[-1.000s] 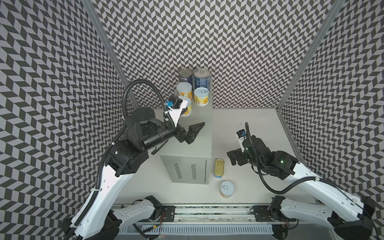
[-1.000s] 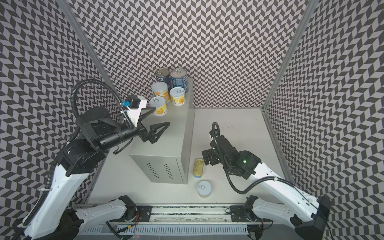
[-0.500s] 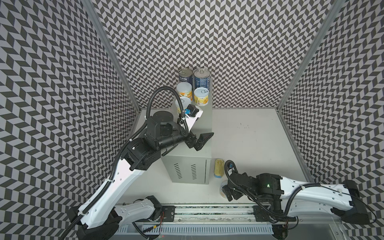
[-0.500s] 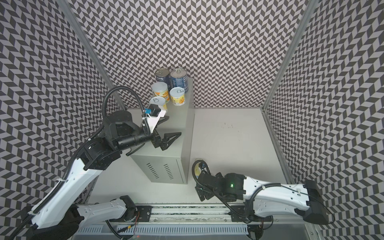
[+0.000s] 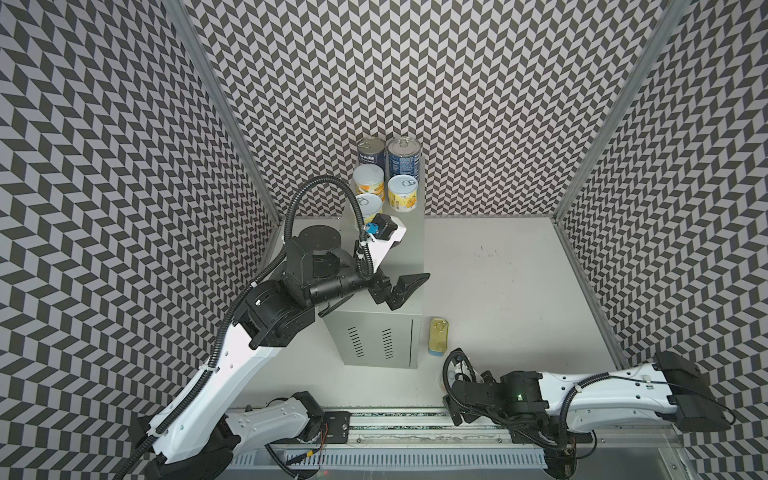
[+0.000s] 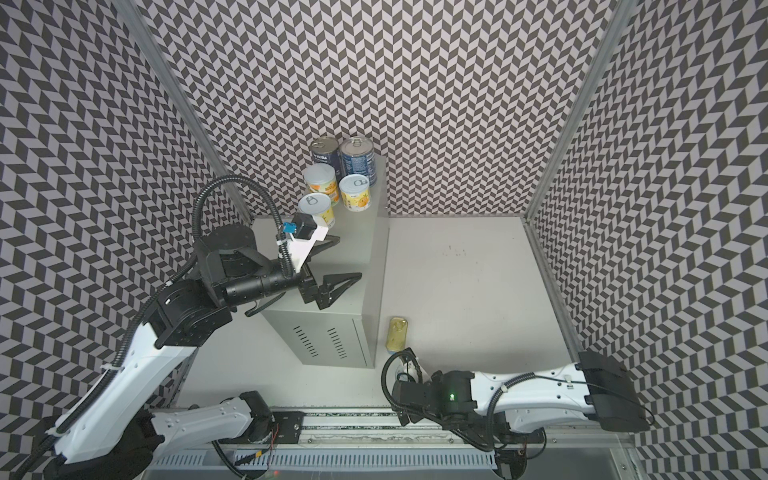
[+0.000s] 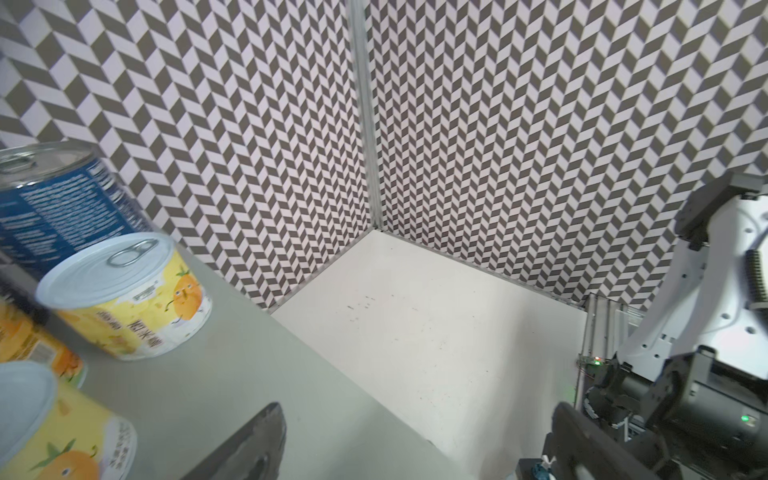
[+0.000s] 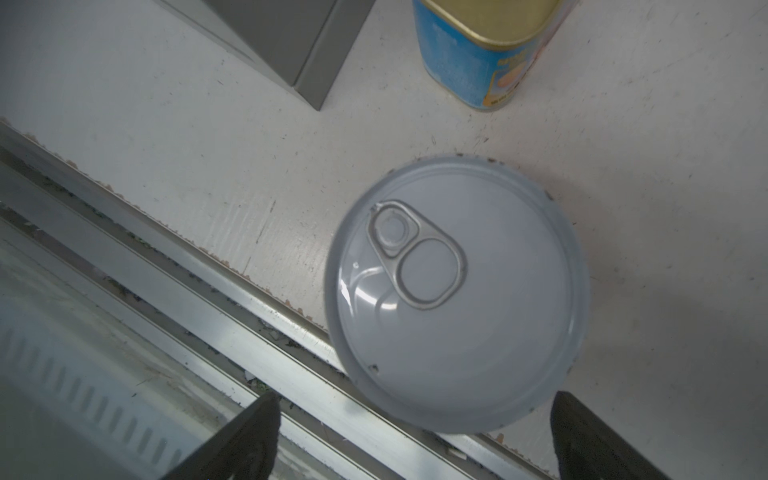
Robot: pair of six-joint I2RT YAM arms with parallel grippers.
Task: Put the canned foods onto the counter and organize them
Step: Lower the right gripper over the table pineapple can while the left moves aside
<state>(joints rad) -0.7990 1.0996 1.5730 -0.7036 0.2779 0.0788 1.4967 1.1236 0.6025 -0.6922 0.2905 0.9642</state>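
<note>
While the left gripper (image 6: 345,257) hangs spread and empty over the counter (image 6: 368,232), five canned foods stand just beyond its fingertips: two tall blue cans (image 5: 403,162) and three short fruit cans (image 5: 402,195). The right gripper (image 8: 419,436), also spread, hovers above a fourth fruit can (image 8: 457,291) on the tabletop (image 8: 623,208), whose near rim lies between its fingertips, touching neither. The SPAM tin (image 8: 486,50) stands just ahead.

On top of the tall light-grey metal cabinet (image 5: 409,249), at its far end, two tall blue-labelled metal cans (image 5: 371,154) (image 5: 403,158) stood side by side. Before them stood two short yellow-labelled cans (image 5: 369,183) (image 5: 402,193), with a third short can (image 5: 369,205) before the left one. On the flat white tabletop (image 5: 498,291), right of the cabinet's near corner, stood a gold-topped rectangular tin (image 5: 439,336), with a round white-lidded can (image 8: 457,295) nearer still.
</note>
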